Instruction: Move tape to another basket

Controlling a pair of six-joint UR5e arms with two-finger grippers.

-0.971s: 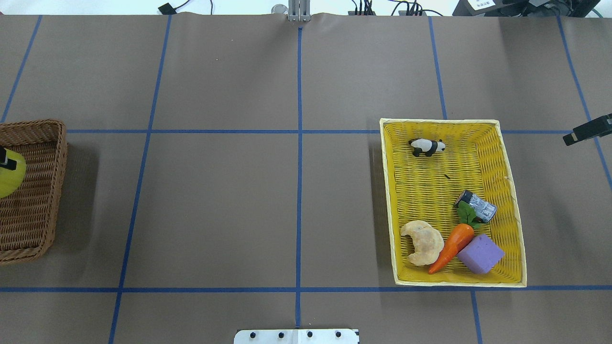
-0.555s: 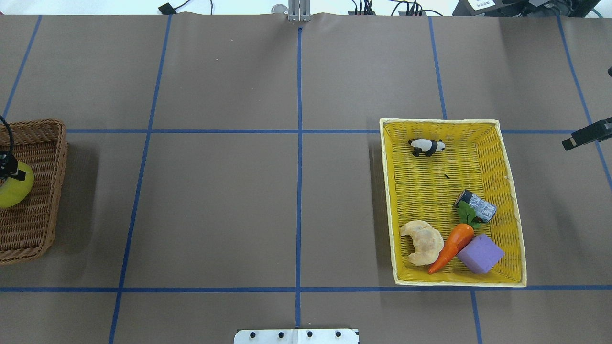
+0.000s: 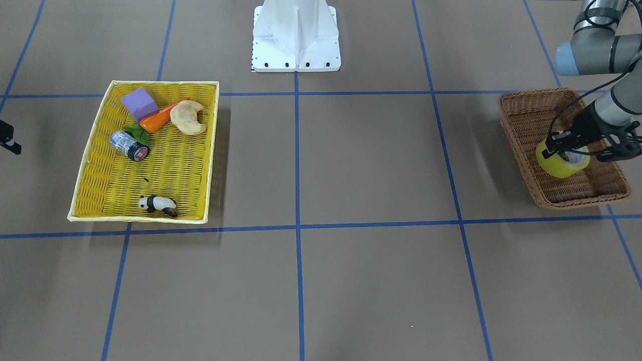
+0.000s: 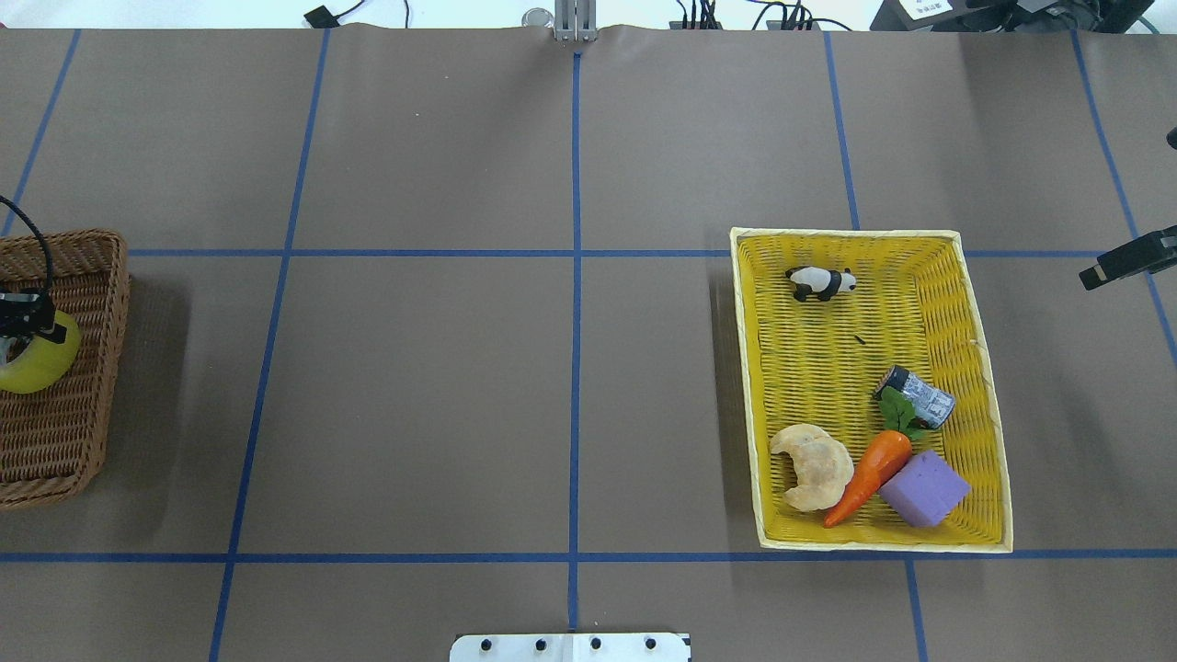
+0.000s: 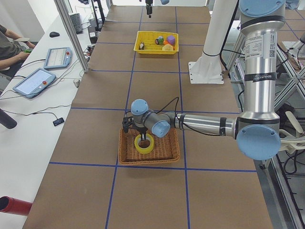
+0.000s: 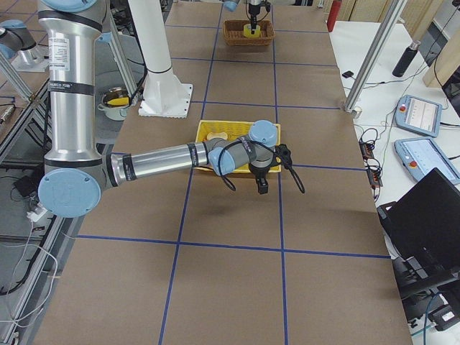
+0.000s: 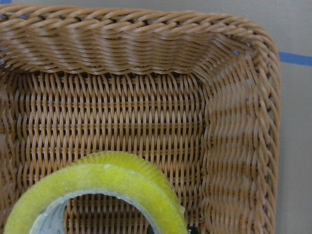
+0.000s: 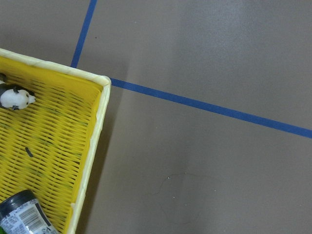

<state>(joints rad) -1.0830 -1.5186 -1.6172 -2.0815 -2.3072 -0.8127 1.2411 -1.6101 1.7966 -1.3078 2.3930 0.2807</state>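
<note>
The yellow tape roll (image 3: 557, 167) hangs tilted over the floor of the brown wicker basket (image 3: 521, 116). My left gripper (image 3: 569, 147) is shut on its wall, one finger outside and one in the core. The roll is inside the basket's outline; whether it touches the floor I cannot tell. In the overhead view the tape (image 4: 39, 370) and basket (image 4: 87, 276) are at the far left edge. The left wrist view shows the roll (image 7: 112, 179) close under the camera. My right gripper (image 4: 1124, 261) hovers beside the yellow basket (image 4: 749, 386); whether it is open or shut is unclear.
The yellow basket (image 3: 95, 165) holds a panda figure (image 3: 158, 204), a grey cylinder (image 3: 128, 146), a carrot (image 3: 160, 116), a croissant (image 3: 188, 118) and a purple block (image 3: 139, 103). A white stand is midway along the table's edge. Blue tape lines grid the brown table.
The left gripper and the tape have shifted right in the overhead view, further in over the brown basket. The right gripper has barely moved.
</note>
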